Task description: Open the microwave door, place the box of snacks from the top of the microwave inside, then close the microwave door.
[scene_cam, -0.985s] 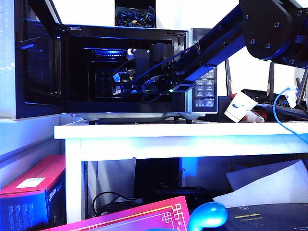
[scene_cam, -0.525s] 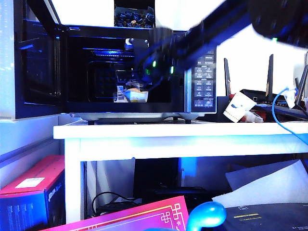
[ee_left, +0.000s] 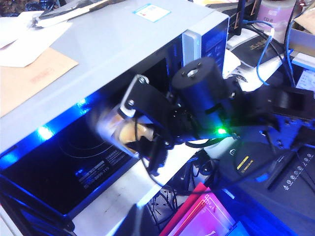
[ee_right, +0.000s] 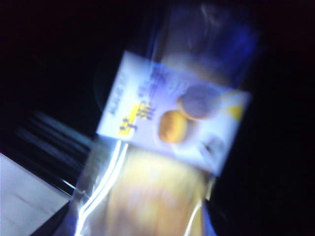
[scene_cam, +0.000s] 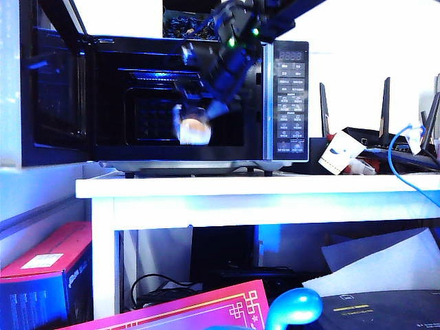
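The black microwave stands on a white table, and the microwave door is swung wide open to the left. My right gripper hangs at the front of the cavity, tilted downward from an arm that enters at the upper right. The box of snacks, pale with orange contents, is blurred between its fingers just above the cavity floor. In the left wrist view the same box sits between the right gripper's two black fingers. The right wrist view is filled by the box. My left gripper is out of view.
A dark box with blue contents sits on top of the microwave. Routers and a white carton crowd the table to the right. A red box and a pink one lie below.
My right arm has pulled back toward the front of the cavity and risen, its wrist tipping down. The box, resting on the cavity floor half a second ago, now sits a little higher and blurred.
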Available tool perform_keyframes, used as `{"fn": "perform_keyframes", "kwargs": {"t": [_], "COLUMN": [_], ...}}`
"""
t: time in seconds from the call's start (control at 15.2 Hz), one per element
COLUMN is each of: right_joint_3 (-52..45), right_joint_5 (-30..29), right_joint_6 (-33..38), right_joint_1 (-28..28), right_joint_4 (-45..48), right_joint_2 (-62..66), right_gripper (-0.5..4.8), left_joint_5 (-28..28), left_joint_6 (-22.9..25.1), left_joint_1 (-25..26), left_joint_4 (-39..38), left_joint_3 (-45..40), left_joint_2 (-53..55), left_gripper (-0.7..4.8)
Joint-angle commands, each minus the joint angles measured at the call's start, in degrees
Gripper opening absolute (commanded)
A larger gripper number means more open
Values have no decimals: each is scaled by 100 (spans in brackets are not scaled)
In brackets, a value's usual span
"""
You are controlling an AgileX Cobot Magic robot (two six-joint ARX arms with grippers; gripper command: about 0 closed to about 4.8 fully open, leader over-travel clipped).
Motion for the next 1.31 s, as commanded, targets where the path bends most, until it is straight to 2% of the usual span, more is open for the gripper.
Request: {"fn": "perform_keyframes", "kwargs": {"t": [0.07,0.2,0.26,0.33,0.39,0.46,0.66,0.72,0.79,0.85,0.92,1.05,1.12,1.31], "right_joint_3": [76,79,83,81,81,81,87,85,85,85,85,85,85,74], "right_joint_5": [-66,-118,-199,-203,-208,-210,-205,-203,-203,-208,-205,-216,-227,-229], "right_joint_6": [-7,-13,-11,-11,-11,-11,-11,-11,-9,-9,-9,-7,-7,-7], "right_joint_1": [-2,31,35,33,33,39,55,68,68,68,68,68,79,83], "right_joint_4": [1338,1523,1602,1670,1661,1639,1196,660,107,-442,-841,-1364,-1626,-2498], "right_joint_2": [-2,0,-9,-9,-7,-9,-267,-455,-625,-791,-914,-1091,-1141,-1137], "right_gripper": [324,382,382,404,461,479,479,426,328,290,228,33,-5,-5], "left_joint_5": [48,50,48,50,50,50,50,50,50,48,48,48,50,48], "left_joint_6": [-4,-11,-17,-22,-26,-55,-63,-63,-61,-61,-61,-61,-63,-61], "left_joint_1": [-7,-7,-7,-7,-7,-7,-7,-7,-7,-7,-7,-7,-7,-7], "left_joint_4": [70,63,61,57,55,42,24,24,28,33,48,81,74,77], "left_joint_3": [17,17,17,17,17,17,17,17,17,17,17,17,17,20], "left_joint_2": [-28,-26,-26,-26,-26,-26,-26,-28,-26,-26,-26,-28,-28,-28], "left_gripper": [-6,-6,-6,-6,-6,-6,-6,-6,-6,-6,-6,-6,-6,-6]}}
